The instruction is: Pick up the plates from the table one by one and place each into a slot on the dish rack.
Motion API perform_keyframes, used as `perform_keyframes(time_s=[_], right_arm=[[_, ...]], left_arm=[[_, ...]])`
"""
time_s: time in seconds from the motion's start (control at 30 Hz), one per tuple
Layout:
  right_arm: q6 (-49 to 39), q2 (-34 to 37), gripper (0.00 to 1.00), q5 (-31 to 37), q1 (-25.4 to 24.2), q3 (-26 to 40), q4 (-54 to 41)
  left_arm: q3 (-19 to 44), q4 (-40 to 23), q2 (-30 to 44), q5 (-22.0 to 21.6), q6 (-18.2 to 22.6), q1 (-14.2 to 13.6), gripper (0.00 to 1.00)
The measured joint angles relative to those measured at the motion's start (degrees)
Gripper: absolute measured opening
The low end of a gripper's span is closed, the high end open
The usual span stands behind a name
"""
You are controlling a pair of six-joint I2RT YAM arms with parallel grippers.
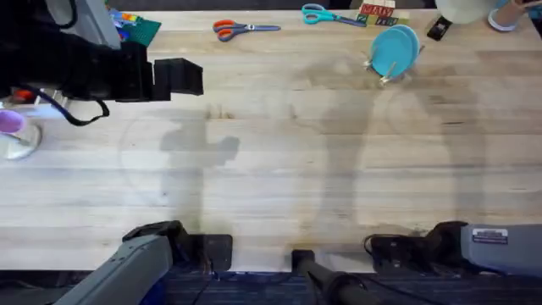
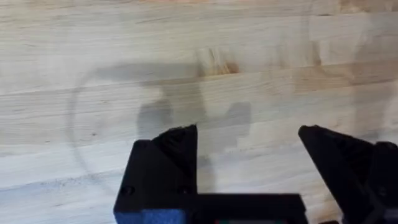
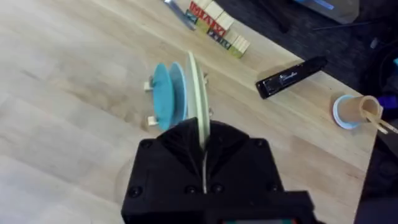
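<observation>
at the far right of the table (image 1: 279,169), the dish rack (image 1: 385,72) stands with blue plates upright in its slots; from overhead a teal-blue plate (image 1: 391,51) hides most of the rack. in the right wrist view two blue discs sit side by side between the pegs, the teal-blue plate (image 3: 165,96) and a lighter blue plate (image 3: 179,87) just behind it. the right gripper (image 3: 204,149) is clamped on the edge of the cream-yellow plate (image 3: 198,93), which stands on edge just beside the blue ones, over the rack. the left gripper (image 2: 249,162) hangs over bare planks with its black fingers (image 2: 180,146) spread apart, grasping nothing. around the rack lie clutter: a row of lettered wooden blocks (image 3: 214,25) and a black stapler (image 3: 291,78) beyond it, teal scissors (image 1: 326,14) and orange-handled scissors (image 1: 237,30) along the far edge, a paper cup (image 3: 351,111) with a stick in it. at the left edge a clear glass (image 1: 17,135) with something purple stands beside dark equipment (image 1: 85,59)
</observation>
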Motion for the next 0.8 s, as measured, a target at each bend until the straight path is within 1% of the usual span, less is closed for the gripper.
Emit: perform_keyframes(time_s=[0.37,0.8], right_arm=[[2.5,5.5,0.029,0.0,0.0,0.0,3.0],[3.2,7.7,0.029,-0.1,0.0,0.0,6.3]], left_arm=[[0.0,0.0,0.0,0.0,0.0,0.0,0.993],[0.0,0.0,0.0,0.0,0.0,0.0,0.993]])
